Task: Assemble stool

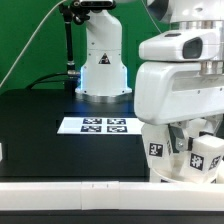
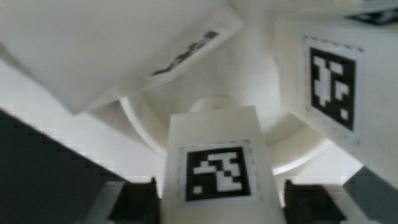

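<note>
The stool's round white seat (image 2: 139, 125) lies under my gripper, with white tagged legs standing on it. In the wrist view one leg (image 2: 217, 150) with a black-and-white tag stands between my fingers (image 2: 135, 200). My gripper (image 2: 217, 208) is shut on this leg. A second leg (image 2: 331, 85) and a third leg (image 2: 125, 55) rise beside it. In the exterior view the gripper (image 1: 184, 148) is low at the front right, among a tagged leg (image 1: 206, 152) and another tagged leg (image 1: 157, 149). The seat is mostly hidden there.
The marker board (image 1: 100, 125) lies on the black table (image 1: 50, 140) in the middle. The robot base (image 1: 103, 70) stands behind it. A long white wall strip (image 1: 80, 190) runs along the front edge. The arm's bulky white links (image 1: 180, 80) fill the exterior view's right.
</note>
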Controlling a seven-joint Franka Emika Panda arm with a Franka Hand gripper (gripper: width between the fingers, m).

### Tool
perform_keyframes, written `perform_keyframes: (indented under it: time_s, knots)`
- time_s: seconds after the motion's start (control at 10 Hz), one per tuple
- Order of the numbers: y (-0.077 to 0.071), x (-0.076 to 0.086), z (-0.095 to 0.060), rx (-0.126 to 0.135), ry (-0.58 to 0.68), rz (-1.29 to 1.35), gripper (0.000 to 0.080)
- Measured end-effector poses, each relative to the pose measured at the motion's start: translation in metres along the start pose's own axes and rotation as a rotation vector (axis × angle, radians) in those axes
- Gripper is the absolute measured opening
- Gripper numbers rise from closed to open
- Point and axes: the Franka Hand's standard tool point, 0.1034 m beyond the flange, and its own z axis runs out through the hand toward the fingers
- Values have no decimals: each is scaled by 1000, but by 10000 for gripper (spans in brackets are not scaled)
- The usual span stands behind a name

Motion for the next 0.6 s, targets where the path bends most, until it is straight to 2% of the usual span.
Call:
perform_keyframes:
  time_s: [0.3,0.5,0.6]
  knots:
    - [0,1,-1,0,13,254,340]
    - [-2,-12,0,0,104,566,340]
    - [-1,-12,1,0,140,672,340]
